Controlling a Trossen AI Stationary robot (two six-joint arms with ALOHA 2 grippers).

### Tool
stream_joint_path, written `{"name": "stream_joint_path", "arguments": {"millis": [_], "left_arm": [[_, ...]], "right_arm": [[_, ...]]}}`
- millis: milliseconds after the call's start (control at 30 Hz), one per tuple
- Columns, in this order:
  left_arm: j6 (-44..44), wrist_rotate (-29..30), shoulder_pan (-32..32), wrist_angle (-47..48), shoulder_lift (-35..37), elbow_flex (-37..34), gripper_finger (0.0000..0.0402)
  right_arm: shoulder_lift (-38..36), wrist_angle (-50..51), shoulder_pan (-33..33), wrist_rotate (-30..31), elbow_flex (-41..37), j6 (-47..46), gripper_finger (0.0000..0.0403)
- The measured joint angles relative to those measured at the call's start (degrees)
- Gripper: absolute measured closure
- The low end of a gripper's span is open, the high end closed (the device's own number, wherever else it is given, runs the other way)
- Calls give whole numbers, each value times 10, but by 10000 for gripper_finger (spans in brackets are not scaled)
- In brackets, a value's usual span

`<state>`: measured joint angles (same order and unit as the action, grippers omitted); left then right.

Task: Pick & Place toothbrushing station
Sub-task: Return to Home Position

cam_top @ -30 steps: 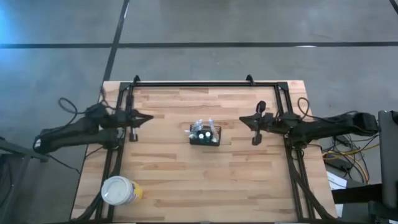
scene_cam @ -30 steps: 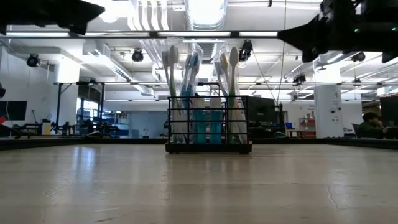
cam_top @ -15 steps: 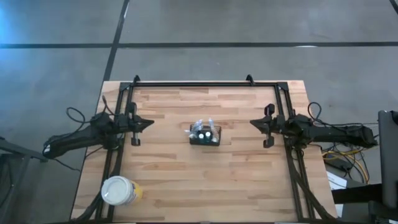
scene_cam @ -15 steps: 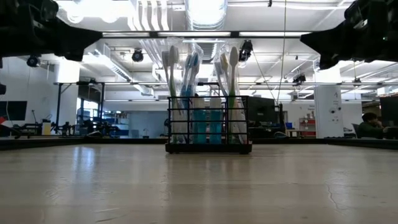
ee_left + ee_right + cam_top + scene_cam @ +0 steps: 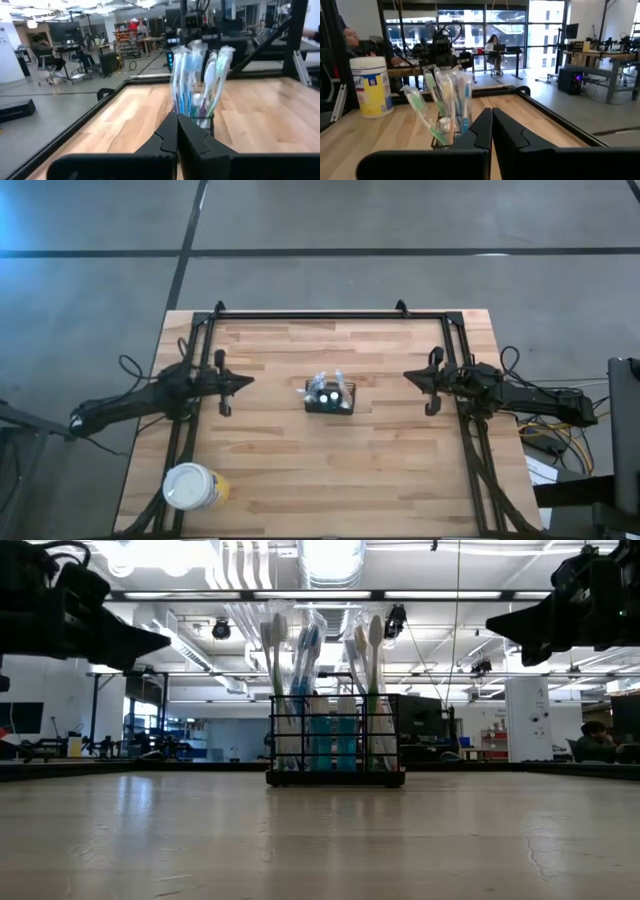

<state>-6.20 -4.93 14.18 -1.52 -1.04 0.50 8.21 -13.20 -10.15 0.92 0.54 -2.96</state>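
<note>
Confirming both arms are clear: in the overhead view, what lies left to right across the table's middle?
Left pincer, shut → black mesh caddy holding toothbrushes → right pincer, shut.

One mesh caddy [image 5: 330, 405], one white tub [image 5: 190, 486], several toothbrushes [image 5: 375, 640], number unclear; one left gripper [image 5: 242, 380], one right gripper [image 5: 410, 377]

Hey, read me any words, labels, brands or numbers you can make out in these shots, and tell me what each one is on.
Round white tub, yellow label: print is there, but too blurred to read.
Black mesh caddy and its toothbrushes: no lettering shows.
Left claw and right claw, at the table's sides: no markings show.
Room behind the table: nothing readable.
</note>
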Motion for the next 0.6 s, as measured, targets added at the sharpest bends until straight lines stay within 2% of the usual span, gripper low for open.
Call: {"name": "stream_joint_path", "arguments": {"millis": [600], "left_arm": [[-4,-5,0,-26,10,1,400]], "right_arm": [[1,1,0,1,0,1,394]]}}
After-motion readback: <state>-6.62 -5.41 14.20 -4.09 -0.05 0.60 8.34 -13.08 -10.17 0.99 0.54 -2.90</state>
